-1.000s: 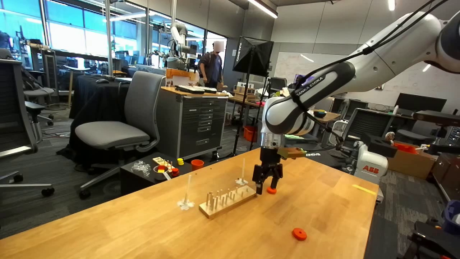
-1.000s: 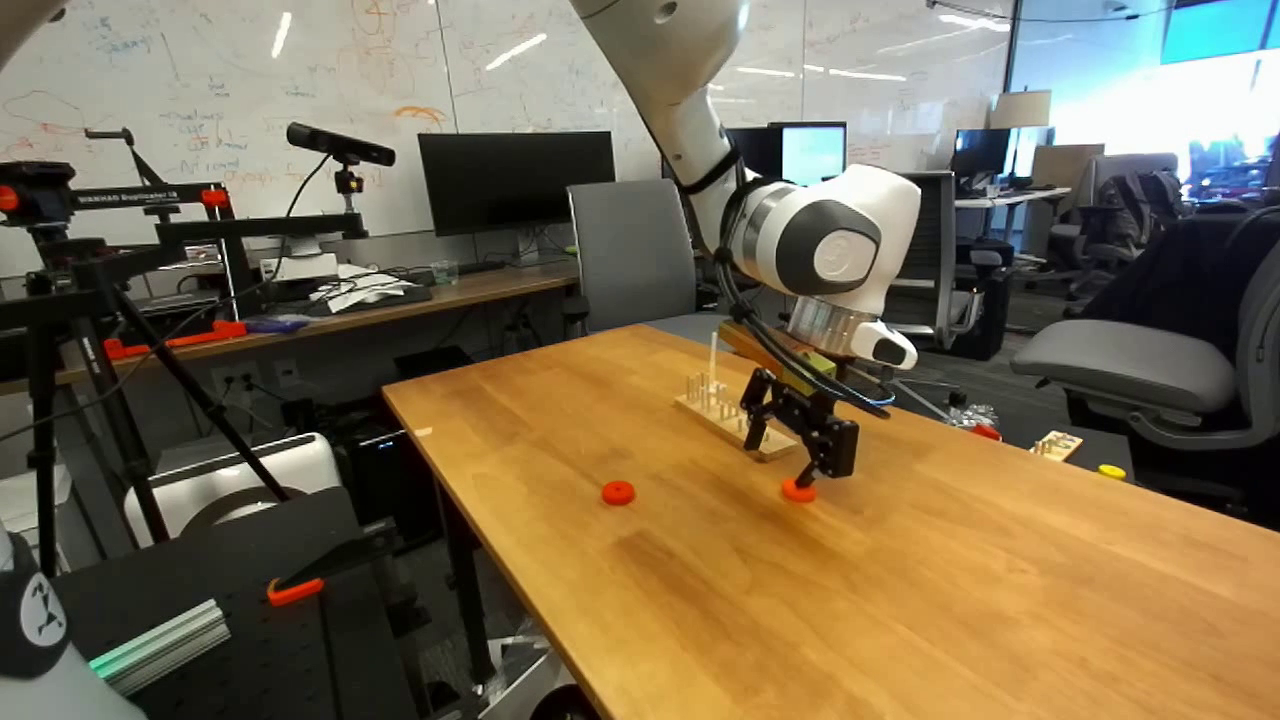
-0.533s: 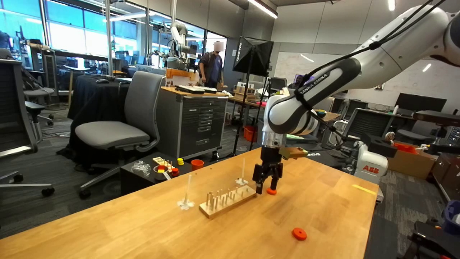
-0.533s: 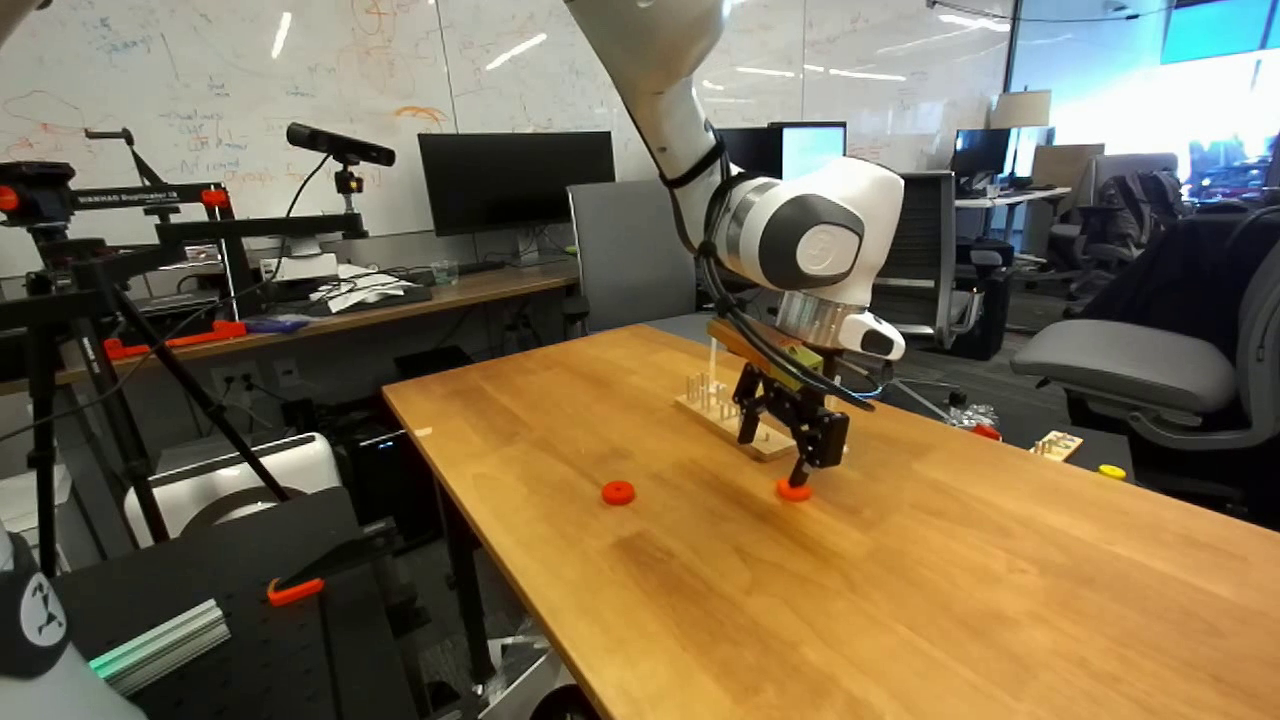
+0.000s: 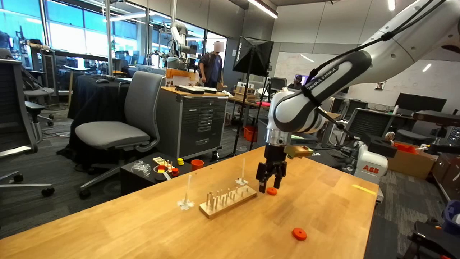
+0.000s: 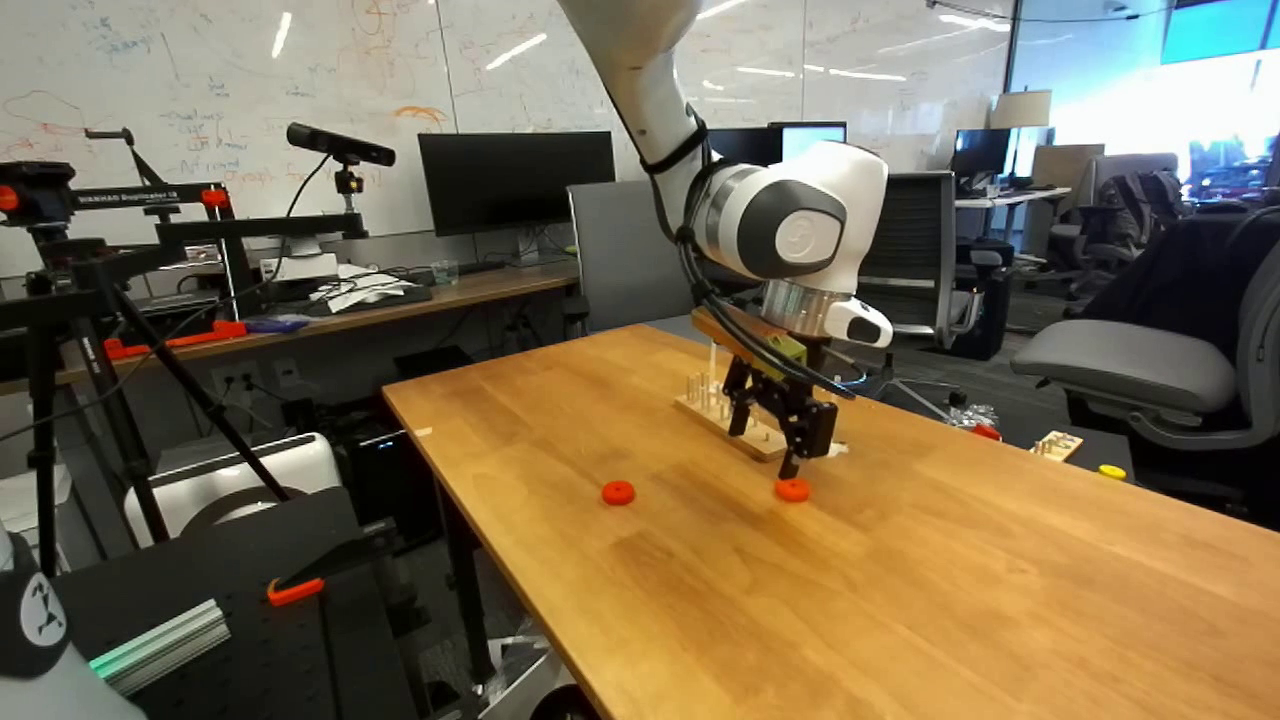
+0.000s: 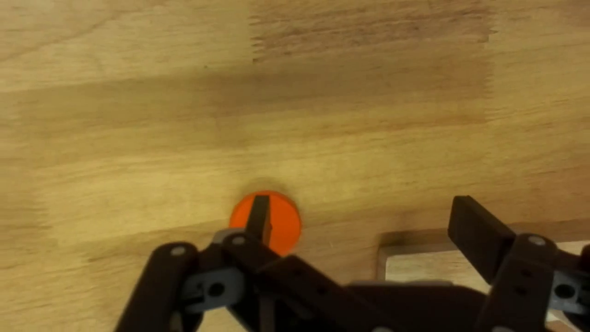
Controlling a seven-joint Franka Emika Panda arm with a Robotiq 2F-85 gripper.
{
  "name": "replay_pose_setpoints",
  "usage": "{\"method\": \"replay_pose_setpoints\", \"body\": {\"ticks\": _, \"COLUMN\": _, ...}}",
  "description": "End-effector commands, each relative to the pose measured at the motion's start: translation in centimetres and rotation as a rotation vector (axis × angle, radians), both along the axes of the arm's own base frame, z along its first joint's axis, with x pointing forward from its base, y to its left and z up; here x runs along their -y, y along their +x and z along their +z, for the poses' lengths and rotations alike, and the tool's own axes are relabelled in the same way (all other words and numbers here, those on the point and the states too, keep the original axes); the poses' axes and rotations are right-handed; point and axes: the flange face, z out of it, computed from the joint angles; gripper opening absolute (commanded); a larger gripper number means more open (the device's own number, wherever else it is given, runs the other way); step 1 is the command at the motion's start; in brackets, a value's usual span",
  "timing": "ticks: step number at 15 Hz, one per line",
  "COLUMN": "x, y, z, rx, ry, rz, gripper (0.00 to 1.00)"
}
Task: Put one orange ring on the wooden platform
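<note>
Behind the wooden tabletop point(image 5: 334, 201), a grey office chair point(image 5: 111, 133), a dark drawer cabinet point(image 5: 203, 124) and a standing person point(image 5: 212, 68) are seen in an exterior view; a black monitor point(image 6: 515, 180) is set before a marked whiteboard point(image 6: 290, 110), likewise in an exterior view. On a low black stand point(image 5: 138, 183) beside the tabletop, a stack of yellow discs point(image 5: 180, 161) is placed. The wooden platform point(image 5: 233, 206) is laid flat on the tabletop, its thin pegs point(image 5: 216, 203) held upright; along one of its long sides, two taller pale rods point(image 5: 188, 189) are fixed upright at whitish bases point(image 5: 185, 205). The orange ring point(image 5: 272, 191) is found flat on the tabletop near one end of the platform, a strip of tabletop being left between them. A second orange ring point(image 5: 299, 234), alike in shape and colour, is placed well apart from both. The gripper point(image 5: 270, 187) is suspended low over the tabletop, pointed downward, at the end of the white and dark grey arm point(image 5: 382, 66). Its fingers point(image 7: 259, 216) are spread wide, and in the wrist view tabletop and a corner of the platform are seen between them. There, the orange ring is partly hidden by one fingertip, and the platform by the other finger. In both exterior views, the former fingertip is placed just beside or upon the ring; whether the two are touching cannot be told.
</note>
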Motion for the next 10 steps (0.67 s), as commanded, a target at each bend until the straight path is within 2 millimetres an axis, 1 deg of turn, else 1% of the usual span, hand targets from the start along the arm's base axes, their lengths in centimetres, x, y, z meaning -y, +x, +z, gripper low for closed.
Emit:
{"method": "replay_pose_setpoints", "body": {"ticks": 1, "x": 0.5, "y": 0.6, "z": 1.1, "rx": 0.034, "ry": 0.019, "rz": -0.074, "gripper": 1.00}}
{"method": "replay_pose_setpoints", "body": {"ticks": 6, "x": 1.8, "y": 2.6, "z": 0.7, "rx": -0.001, "ry": 0.015, "rz": -0.175, "gripper": 1.00}}
{"method": "replay_pose_setpoints", "body": {"ticks": 10, "x": 3.1, "y": 2.9, "z": -1.0, "rx": -0.077, "ry": -0.055, "rz": -0.311, "gripper": 1.00}}
